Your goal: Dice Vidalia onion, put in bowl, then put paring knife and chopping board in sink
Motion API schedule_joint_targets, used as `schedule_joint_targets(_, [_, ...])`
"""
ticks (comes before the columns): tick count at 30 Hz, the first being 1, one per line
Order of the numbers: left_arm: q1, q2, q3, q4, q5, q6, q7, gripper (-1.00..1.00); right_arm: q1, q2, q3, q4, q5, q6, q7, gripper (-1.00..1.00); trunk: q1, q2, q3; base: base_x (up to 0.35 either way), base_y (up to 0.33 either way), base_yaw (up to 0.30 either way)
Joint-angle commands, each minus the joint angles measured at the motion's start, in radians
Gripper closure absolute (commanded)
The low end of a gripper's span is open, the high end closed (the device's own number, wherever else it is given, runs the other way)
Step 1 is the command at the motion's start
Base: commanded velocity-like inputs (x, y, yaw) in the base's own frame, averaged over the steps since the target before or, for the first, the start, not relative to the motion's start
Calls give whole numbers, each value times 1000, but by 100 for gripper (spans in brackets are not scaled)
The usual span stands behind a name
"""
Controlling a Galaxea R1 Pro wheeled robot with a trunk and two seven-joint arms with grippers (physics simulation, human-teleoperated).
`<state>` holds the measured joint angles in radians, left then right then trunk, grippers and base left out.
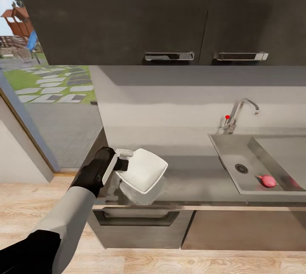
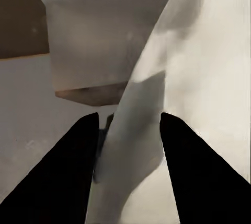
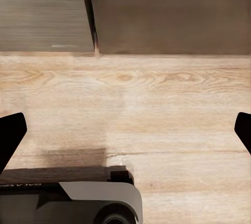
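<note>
Left arm: reaches forward from the lower left of the head view to the near left part of the countertop (image 1: 199, 180).
Left gripper (image 1: 124, 160): clamped on the rim of the bowl (image 1: 144, 171); in the left wrist view the two dark fingers (image 2: 63, 177) stand on either side of the white rim (image 2: 137, 145).
Bowl: white, squarish, tilted, with its hollow facing up and to the right; its pale reflection lies on the glossy surface beneath.
Countertop: grey and glossy, running from the bowl rightward to the sink (image 1: 225, 159).
Sink: grey steel basin set in the right part of the counter, with a round drain (image 1: 241, 168).
Faucet (image 1: 242, 114): angular chrome, at the back edge of the sink, with a red knob (image 1: 227, 117).
Vidalia onion (image 1: 267, 181): pinkish-red lump lying on the basin floor, to the right of the drain and well apart from the bowl.
Right gripper (image 3: 125, 130): spread wide, its dark fingertips (image 3: 10, 135) at the two sides of the right wrist view, hanging over a light wooden floor (image 3: 157, 109) before dark cabinet fronts (image 3: 167, 10).
Upper cabinets (image 1: 127, 10): dark doors with chrome handles (image 1: 169, 55) above the wall.
</note>
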<state>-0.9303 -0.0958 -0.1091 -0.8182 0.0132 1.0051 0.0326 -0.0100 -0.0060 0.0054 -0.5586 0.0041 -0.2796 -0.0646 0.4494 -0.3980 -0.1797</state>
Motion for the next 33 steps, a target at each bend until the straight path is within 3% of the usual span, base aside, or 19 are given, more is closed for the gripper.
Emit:
schedule_joint_targets(1, [-1, 0, -1, -1, -2, 4, 3, 100, -1, 0, 1, 0, 1, -3, -3, -100, 1, -2, -2, 0, 0, 0])
schedule_joint_targets(21, [-1, -1, -1, -6, -2, 5, 6, 100, 0, 0, 1, 0, 1, -3, -3, -100, 1, -2, -2, 0, 0, 0])
schedule_joint_targets(23, [-1, -1, -3, -47, -2, 7, 6, 100, 0, 0, 1, 0, 1, -3, -4, -100, 1, -2, -2, 0, 0, 0])
schedule_joint_targets(24, [-1, 1, 32, -212, 35, 12, 7, 100, -1, 0, 1, 0, 1, -3, -4, -100, 1, -2, -2, 0, 0, 0])
schedule_joint_targets(33, [-1, 1, 53, -243, 62, 13, 7, 100, 0, 0, 1, 0, 1, -3, -4, -100, 1, -2, -2, 0, 0, 0])
